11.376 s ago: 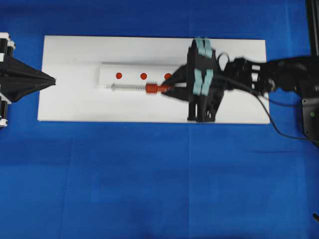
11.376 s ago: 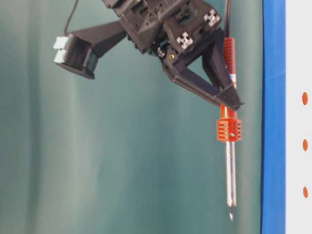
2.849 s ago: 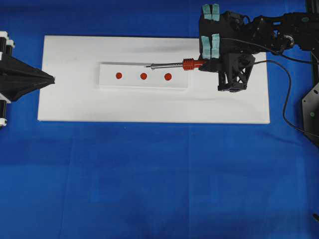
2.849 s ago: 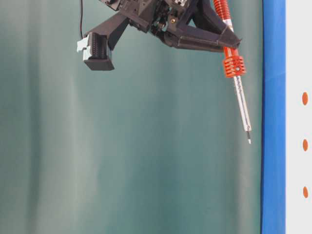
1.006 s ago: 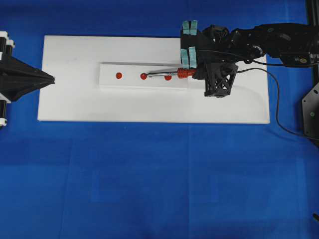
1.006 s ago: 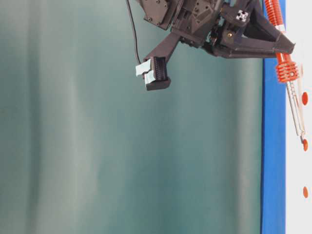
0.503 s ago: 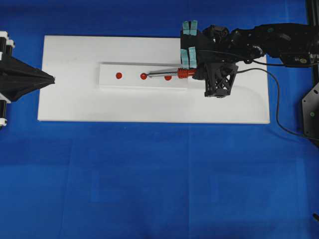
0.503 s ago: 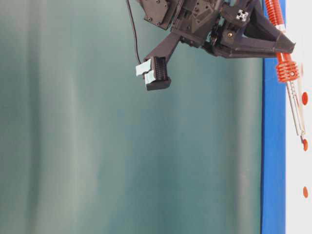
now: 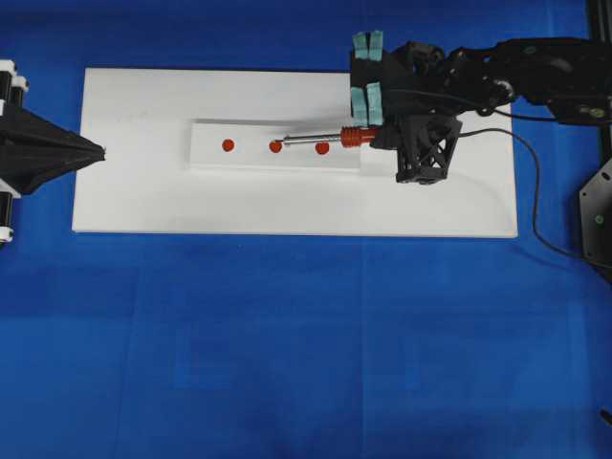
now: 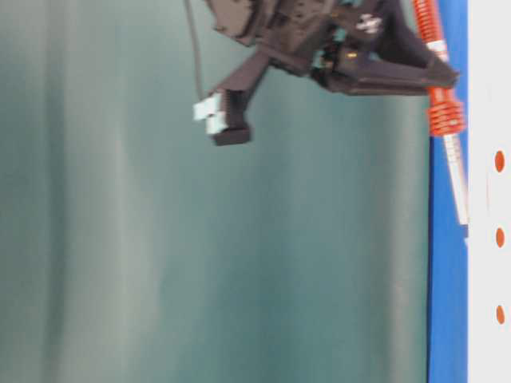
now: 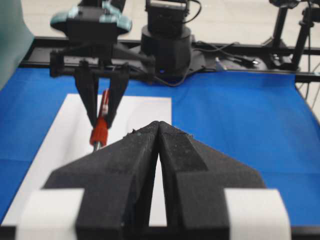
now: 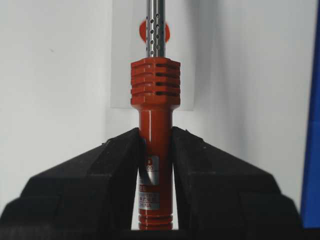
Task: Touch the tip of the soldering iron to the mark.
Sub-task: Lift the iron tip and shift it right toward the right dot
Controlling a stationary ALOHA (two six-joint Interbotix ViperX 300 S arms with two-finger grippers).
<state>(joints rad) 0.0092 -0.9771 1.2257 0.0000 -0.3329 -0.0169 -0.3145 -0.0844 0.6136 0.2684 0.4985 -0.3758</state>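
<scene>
The soldering iron has a red ribbed handle and a thin silver shaft, and it points left over the raised white strip. My right gripper is shut on its handle. The mark is the middle red dot. The iron's tip sits just right of it in the overhead view. At table level the iron is blurred and its tip stands off from the mark. My left gripper is shut and empty at the board's left edge; its fingertips meet.
Two outer red dots flank the mark. The strip lies on a white board on a blue cloth. The iron's black cord trails right, off the board. A red dot shows behind the shaft.
Half a second ago the tip rested on the middle dot. Now the right gripper has risen and drawn slightly back to the right, lifting the tip off the mark. The left arm stayed still.
</scene>
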